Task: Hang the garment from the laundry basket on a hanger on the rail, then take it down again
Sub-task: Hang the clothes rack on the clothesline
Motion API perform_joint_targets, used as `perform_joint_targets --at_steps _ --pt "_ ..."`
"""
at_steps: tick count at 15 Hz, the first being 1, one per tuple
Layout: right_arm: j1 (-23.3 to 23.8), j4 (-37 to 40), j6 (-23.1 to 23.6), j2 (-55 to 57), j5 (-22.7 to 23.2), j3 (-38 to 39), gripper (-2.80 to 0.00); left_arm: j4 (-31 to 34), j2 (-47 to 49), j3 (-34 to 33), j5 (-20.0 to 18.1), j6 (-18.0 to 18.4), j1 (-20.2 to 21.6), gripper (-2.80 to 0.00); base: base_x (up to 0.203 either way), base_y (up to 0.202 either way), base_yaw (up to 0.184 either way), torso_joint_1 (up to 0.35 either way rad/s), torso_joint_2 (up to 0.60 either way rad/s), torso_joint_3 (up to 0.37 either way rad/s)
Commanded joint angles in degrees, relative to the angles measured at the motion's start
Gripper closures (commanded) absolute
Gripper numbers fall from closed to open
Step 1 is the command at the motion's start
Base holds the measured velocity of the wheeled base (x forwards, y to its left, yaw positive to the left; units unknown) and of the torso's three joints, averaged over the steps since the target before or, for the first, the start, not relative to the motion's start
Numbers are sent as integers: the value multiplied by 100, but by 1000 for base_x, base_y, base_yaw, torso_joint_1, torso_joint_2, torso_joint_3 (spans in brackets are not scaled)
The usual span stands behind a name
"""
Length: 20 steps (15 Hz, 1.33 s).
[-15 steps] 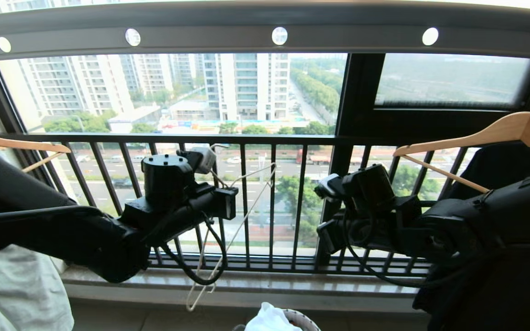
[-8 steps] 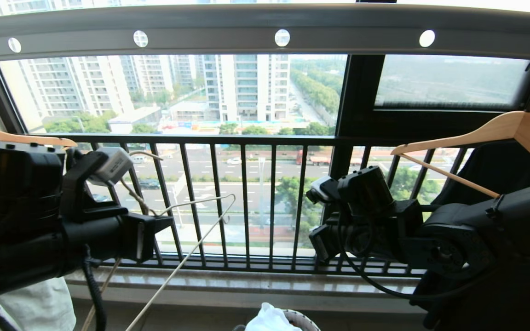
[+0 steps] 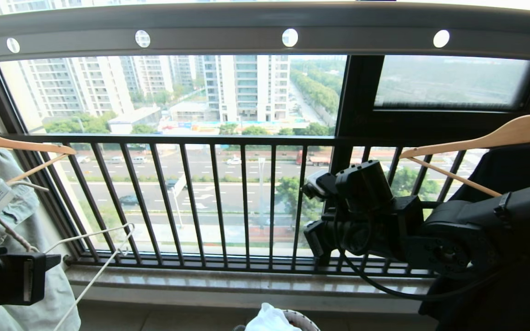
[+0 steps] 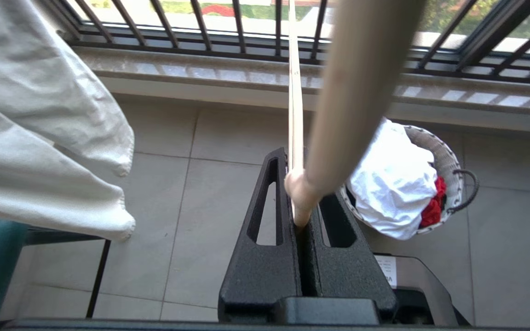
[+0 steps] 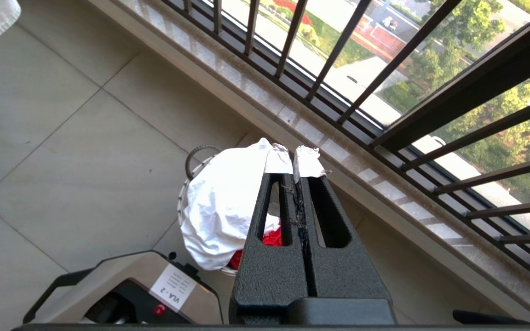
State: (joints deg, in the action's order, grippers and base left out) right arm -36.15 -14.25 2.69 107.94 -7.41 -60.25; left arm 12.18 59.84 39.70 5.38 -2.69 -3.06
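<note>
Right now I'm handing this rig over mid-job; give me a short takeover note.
Left gripper: shut on the hanger, held low at the robot's left beside the green-grey garment.
Right gripper: shut, empty, above the basket.
T-shirt: bunched in the basket over something red.
Rail: no hanger hooked in the part in view.
Done: hanger in hand.
Left: pick up the T-shirt, dress the hanger, hook it on the rail, take it down.
</note>
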Motion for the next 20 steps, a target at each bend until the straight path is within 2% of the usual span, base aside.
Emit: perform_joint_targets --at_steps 1,4,6,7,14,20 --pt "-76 1 3 17 -6 25 0 -12 -163 -15 280 248 387 0 0 0 0 0 0 0" --pt "-147 1 3 17 -6 39 0 -464 -223 30 545 363 510 0 0 0 0 0 0 0" --pt "-226 1 3 35 -14 48 0 -1136 -57 50 1058 365 556 0 0 0 0 0 0 0" --pt "-252 1 3 35 -23 48 0 -1390 -14 69 1157 378 571 0 0 0 0 0 0 0" --pt "-261 1 12 50 -190 38 0 -1497 720 1124 1178 204 719 0 0 0 0 0 0 0" --pt "-258 -8 9 200 -190 35 0 -1462 1405 2342 1179 256 730 0 0 0 0 0 0 0"
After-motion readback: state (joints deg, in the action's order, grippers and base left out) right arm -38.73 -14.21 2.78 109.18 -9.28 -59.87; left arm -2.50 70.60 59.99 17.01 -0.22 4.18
